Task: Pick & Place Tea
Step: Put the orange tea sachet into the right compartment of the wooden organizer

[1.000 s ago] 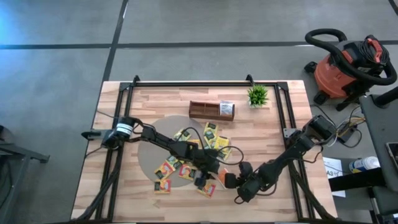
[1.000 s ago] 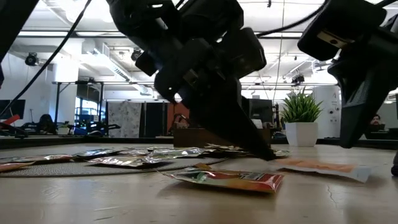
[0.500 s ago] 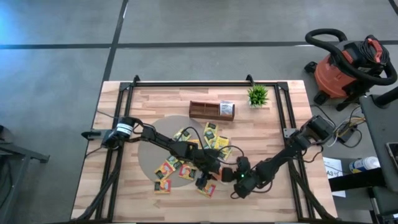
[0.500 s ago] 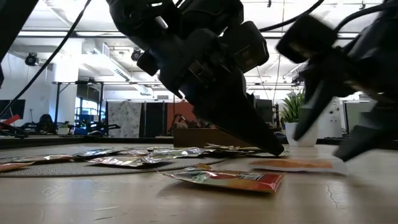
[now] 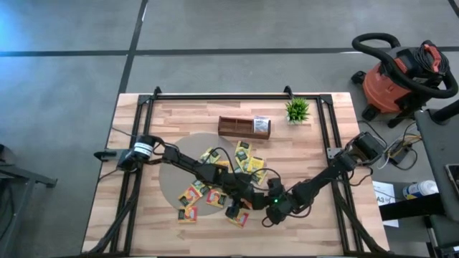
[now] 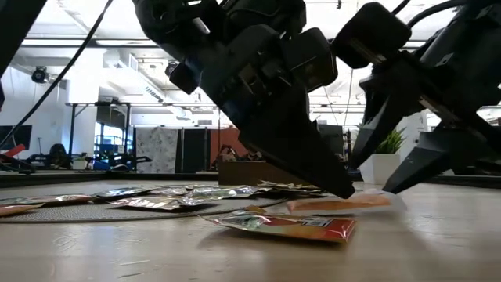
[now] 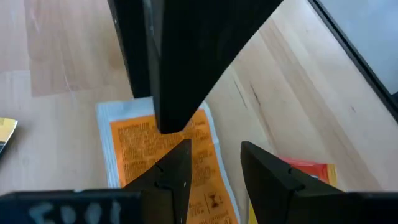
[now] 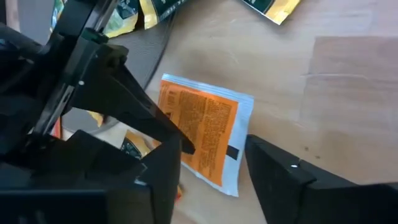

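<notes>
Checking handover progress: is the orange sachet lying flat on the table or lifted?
Flat: the orange sachet lies on the table, between the two claws.

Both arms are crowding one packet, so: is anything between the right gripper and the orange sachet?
Yes. The left gripper has a fingertip pressing on the orange sachet, so the right gripper, fingers apart around the sachet, must close beside it.

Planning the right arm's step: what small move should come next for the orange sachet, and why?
Probably close the right gripper on the orange sachet: its open fingers straddle the sachet's edge on the wood, while the left gripper presses a fingertip on the sachet's other end.
</notes>
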Robot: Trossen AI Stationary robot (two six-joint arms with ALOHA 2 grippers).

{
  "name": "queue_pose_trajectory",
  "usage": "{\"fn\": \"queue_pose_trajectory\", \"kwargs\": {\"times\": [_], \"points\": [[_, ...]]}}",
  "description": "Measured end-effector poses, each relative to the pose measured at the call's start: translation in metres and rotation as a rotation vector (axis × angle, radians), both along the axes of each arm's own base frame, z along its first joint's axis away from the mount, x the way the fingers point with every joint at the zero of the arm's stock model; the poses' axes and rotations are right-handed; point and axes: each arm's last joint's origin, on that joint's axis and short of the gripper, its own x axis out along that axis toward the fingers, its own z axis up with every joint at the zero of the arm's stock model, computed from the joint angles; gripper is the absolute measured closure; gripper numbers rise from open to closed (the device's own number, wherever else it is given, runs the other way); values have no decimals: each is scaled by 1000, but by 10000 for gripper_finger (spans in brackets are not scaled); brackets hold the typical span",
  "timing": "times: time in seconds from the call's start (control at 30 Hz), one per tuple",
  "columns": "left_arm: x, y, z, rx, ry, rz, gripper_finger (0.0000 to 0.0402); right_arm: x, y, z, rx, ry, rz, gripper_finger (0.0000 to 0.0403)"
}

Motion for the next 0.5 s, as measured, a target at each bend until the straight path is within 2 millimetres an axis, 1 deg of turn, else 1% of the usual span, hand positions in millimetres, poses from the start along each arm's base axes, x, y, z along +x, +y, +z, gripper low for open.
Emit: {"fn": "queue_pose_trajectory", "kwargs": {"times": [0.13, 0.23, 0.33, 0.4, 0.47, 0.5], "points": [[-1, -1, 4, 0, 0, 10, 268, 0, -1, 0, -5, 5, 0, 273], [-4, 2, 14, 48, -5, 41, 268, -1, -1, 0, -7, 11, -2, 294], [-11, 5, 30, 129, -9, 72, 268, -3, -2, -1, -6, 31, -16, 304], [-18, 8, 40, 168, 19, 81, 268, -4, -3, -2, -3, 38, -22, 307], [-23, 9, 43, 182, 52, 81, 268, -4, -3, -2, -4, 39, -22, 306], [-25, 10, 39, 184, 81, 74, 268, -4, -3, -2, -4, 39, -22, 305]]}}
